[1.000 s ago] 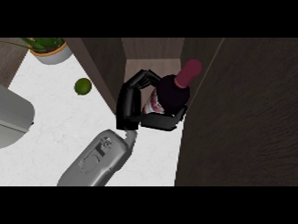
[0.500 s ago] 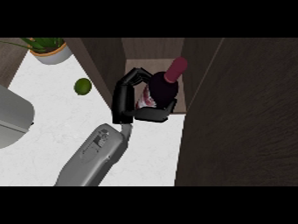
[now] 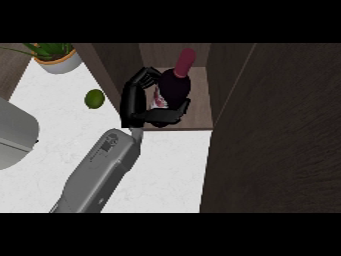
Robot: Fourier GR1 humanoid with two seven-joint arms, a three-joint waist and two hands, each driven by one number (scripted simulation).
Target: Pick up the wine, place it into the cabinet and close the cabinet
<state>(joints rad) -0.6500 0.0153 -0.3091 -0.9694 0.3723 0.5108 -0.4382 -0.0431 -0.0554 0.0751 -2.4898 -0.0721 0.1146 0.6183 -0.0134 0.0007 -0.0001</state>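
1 black hand (image 3: 145, 107) on a grey forearm (image 3: 99, 172), fingers and thumb curled round the dark glass wine bottle with a red-capped neck (image 3: 175, 85). Which arm it is, cannot tell. Bottle sits inside the open dark-wood cabinet (image 3: 121, 62), above its shelf. Cabinet door (image 3: 284, 130) stands open at right. Round green lime (image 3: 94, 98) and potted green plant (image 3: 55, 56) on the white marble counter (image 3: 165, 170).
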